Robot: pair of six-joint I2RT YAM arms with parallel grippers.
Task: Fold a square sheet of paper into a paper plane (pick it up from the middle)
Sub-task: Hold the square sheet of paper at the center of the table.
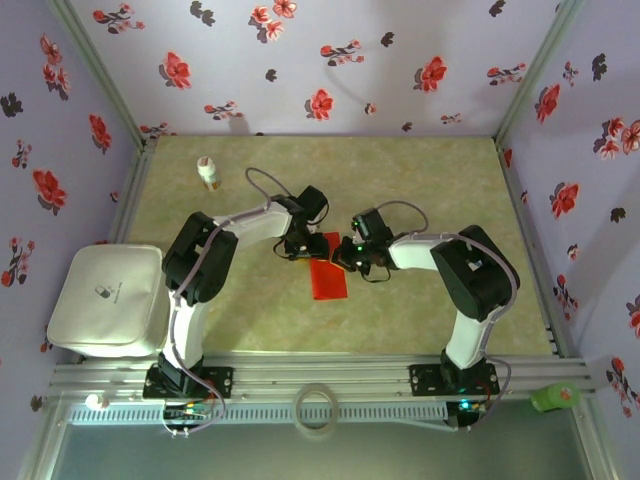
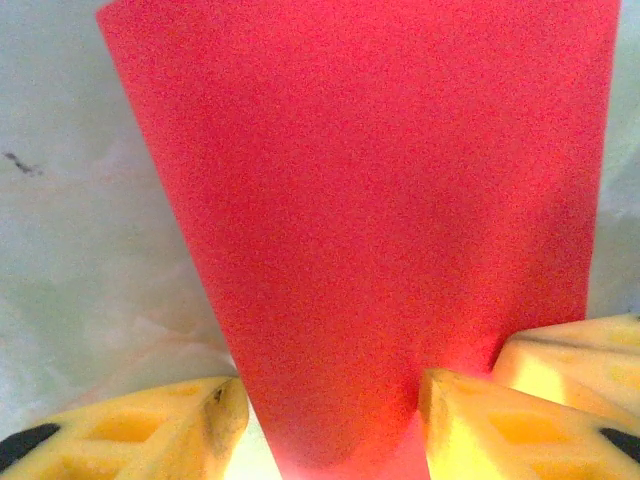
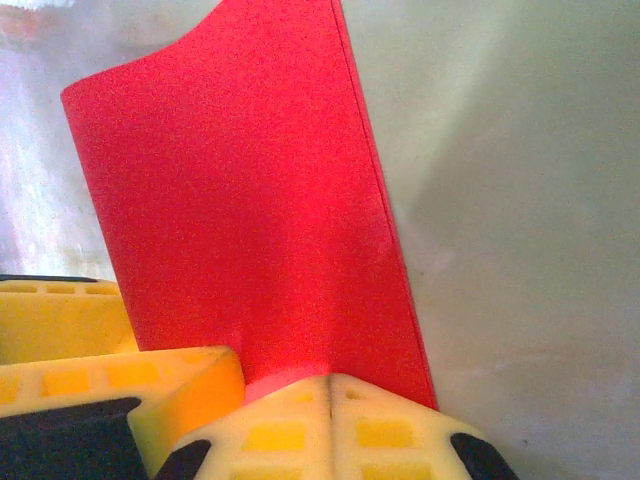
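Currently, the right gripper (image 3: pixel 330 395) is shut and pressing on the square sheet of paper (image 3: pixel 250 200) in the middle of the table (image 1: pixel 430 180); the left gripper (image 2: pixel 330 425) straddles it, jaws apart, grip not determinable.

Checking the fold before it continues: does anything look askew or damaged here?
The red paper curls at its far edge instead of lying flat, pressed down by the right gripper. No tear visible.

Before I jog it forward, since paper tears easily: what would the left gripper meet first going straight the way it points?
The square sheet of paper: it lies between the fingers of the left gripper and covers the path ahead. The table probably comes next, though depth is unclear.
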